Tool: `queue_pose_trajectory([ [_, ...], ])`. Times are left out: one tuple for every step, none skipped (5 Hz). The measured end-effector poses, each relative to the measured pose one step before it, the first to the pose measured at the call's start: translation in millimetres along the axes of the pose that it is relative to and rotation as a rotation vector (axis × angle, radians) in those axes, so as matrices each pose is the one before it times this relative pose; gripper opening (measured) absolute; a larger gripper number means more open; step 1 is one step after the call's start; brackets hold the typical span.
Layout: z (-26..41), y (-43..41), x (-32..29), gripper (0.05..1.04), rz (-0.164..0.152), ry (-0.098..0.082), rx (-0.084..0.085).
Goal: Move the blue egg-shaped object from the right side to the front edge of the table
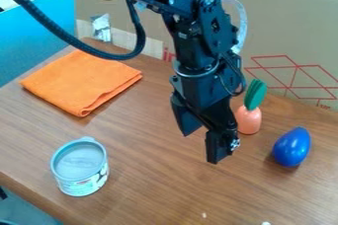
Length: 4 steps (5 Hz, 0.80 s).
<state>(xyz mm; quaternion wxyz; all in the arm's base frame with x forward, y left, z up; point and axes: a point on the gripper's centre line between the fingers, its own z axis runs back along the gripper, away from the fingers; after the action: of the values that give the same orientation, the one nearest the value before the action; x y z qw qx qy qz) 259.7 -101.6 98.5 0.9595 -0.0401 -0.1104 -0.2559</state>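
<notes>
The black gripper [200,145] hangs over the middle of the wooden table, its two fingers spread apart with nothing between them. Just behind and to its right stands an orange toy carrot [249,119] with a green top, partly hidden by the arm. Farther right lies a blue egg-shaped object [292,147]. A small can [80,166] with a pale lid is at the front left. An orange folded cloth [80,82] lies flat at the back left.
A cardboard panel [290,41] rises along the table's back edge. The wooden table [151,179] has small white bits near its front. A black cable loops from the arm at upper left.
</notes>
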Motion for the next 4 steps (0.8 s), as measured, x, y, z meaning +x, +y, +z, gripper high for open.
queue_pose_trajectory([
  [-6.66,-0.85,-3.81,1.001,0.0028,0.0239,-0.0056],
  [-9.96,-11.80,21.75,1.001,0.0209,-0.0478,-0.0437],
  [-2.29,-14.03,30.39,1.001,-0.0037,-0.0711,-0.0368],
  [-4.69,-4.32,14.24,1.001,0.0338,-0.0312,-0.0169],
])
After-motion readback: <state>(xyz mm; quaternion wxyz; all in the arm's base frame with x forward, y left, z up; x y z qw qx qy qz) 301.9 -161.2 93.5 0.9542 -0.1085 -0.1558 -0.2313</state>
